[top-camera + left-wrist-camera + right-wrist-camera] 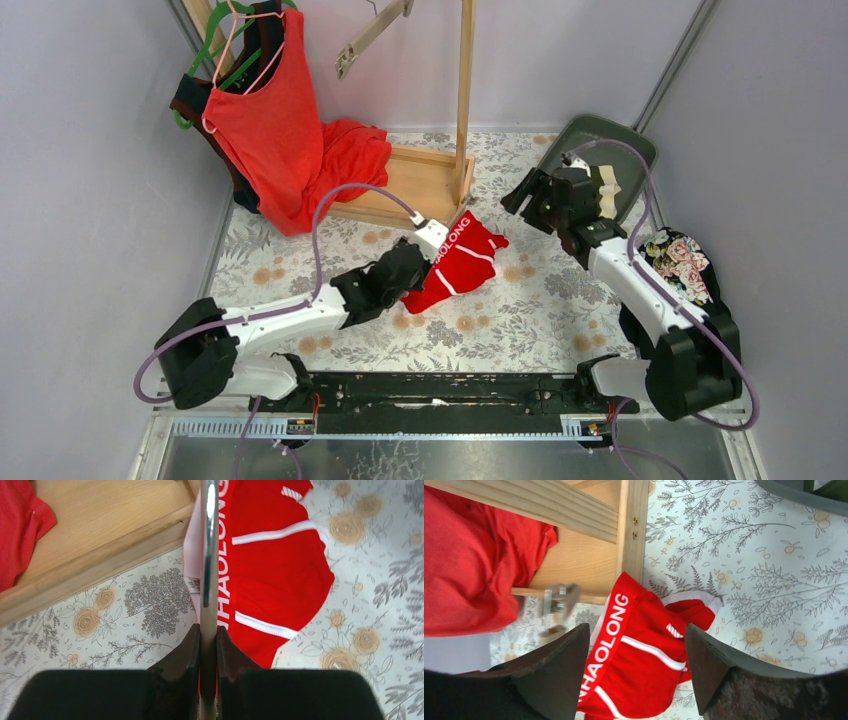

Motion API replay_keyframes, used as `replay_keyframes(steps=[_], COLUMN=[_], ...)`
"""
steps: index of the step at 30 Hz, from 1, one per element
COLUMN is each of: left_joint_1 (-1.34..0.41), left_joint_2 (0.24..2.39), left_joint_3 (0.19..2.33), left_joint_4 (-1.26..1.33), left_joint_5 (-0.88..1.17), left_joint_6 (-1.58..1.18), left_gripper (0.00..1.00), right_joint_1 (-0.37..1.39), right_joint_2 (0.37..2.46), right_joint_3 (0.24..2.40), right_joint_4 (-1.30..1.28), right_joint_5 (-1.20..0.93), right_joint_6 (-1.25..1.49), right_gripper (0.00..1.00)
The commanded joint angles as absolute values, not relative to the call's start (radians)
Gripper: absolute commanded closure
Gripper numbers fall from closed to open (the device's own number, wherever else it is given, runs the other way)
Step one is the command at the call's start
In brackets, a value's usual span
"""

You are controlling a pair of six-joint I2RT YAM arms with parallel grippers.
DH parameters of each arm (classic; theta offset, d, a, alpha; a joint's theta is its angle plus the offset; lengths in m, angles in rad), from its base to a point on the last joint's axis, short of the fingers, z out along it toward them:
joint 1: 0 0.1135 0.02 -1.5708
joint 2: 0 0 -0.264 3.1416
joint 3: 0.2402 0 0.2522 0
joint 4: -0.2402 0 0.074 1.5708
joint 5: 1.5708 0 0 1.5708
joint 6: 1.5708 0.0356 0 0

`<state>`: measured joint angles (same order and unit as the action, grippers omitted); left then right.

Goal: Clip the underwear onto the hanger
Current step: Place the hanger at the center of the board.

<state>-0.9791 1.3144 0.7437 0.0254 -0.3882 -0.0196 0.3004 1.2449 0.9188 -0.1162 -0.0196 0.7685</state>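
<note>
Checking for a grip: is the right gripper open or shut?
Open. The right gripper has its fingers spread wide, nothing between them; the red briefs show beyond.

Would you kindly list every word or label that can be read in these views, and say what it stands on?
"NHAOLONG": white capitals on the waistband of the red briefs; the word's start is out of sight.
Small white tag by that waistband: print too small to read.
Nothing else legible.

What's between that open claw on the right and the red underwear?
Only bare flowered tablecloth. The top view shows the right gripper apart from the red underwear.
</note>
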Motion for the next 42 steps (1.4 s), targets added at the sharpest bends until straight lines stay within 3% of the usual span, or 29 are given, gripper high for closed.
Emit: replay_keyframes(steps=[1, 20, 27, 29, 35, 42], left_joint_1=[-0.933, -0.815, -0.787, -0.783, -0.776, -0.768], left_joint_2=[1.260, 1.203, 1.183, 1.186, 1.196, 1.203], left_joint_3=[0.694, 0.530, 0.508, 0.509, 0.506, 0.502], left_joint_4=[0.240, 0.449, 0.457, 0.457, 0.461, 0.460], left_joint_5=[-0.341, -0.171, -0.143, -0.132, -0.125, -0.123], left_joint_6=[-0.128, -0.315, -0.336, -0.339, -0.338, -0.333], left_gripper=[1.00, 1.00, 1.00, 1.00, 1.00, 1.00], right_joint_1=[0.301, 0.307, 0.307, 0.307, 0.305, 0.307], right_joint_2=[1.354, 1.835, 1.896, 1.903, 1.902, 1.925], right_joint_3=[0.917, 1.172, 1.175, 1.176, 1.153, 1.170], right_joint_4=[0.013, 0.291, 0.330, 0.328, 0.330, 0.293], right_joint_5=[-0.078, -0.451, -0.515, -0.522, -0.528, -0.527], right_joint_6=[0.649, 0.498, 0.489, 0.480, 0.487, 0.474], right_gripper=[0.25, 0.27, 0.30, 0.33, 0.60, 0.49])
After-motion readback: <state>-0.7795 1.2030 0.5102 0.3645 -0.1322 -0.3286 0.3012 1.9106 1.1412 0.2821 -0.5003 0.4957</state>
